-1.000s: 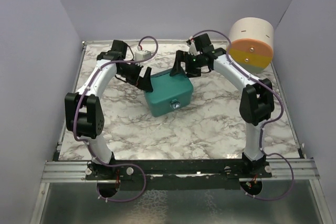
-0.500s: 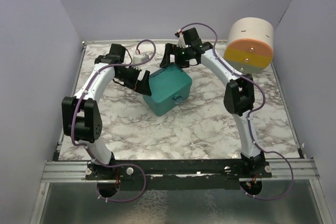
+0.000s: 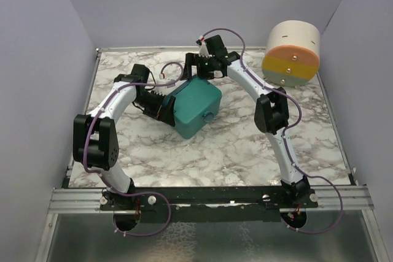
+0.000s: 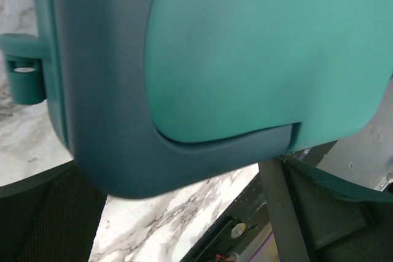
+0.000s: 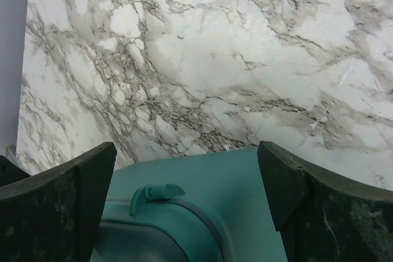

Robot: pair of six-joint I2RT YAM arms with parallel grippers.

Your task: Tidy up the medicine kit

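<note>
The medicine kit (image 3: 194,106), a teal box with its lid down, lies skewed on the marble table, its small latch (image 3: 209,116) facing near-right. My left gripper (image 3: 164,107) is open and pressed up against the kit's left end. In the left wrist view the kit (image 4: 245,59) fills the frame just ahead of the left gripper (image 4: 196,219). My right gripper (image 3: 199,69) is open against the kit's far edge. In the right wrist view the kit (image 5: 233,213) lies low between the spread fingers (image 5: 61,207) of the right gripper (image 5: 184,154), touched by them.
A round cream, orange and yellow drawer unit (image 3: 292,53) stands at the back right corner. Grey walls close in the table (image 3: 245,145) on three sides. Purple cables (image 3: 175,73) loop from both wrists near the kit.
My right gripper has swung left along the kit's far edge. The kit has turned, its latch now facing more to the right. My left gripper has shifted slightly nearer, staying at the kit's left end.
</note>
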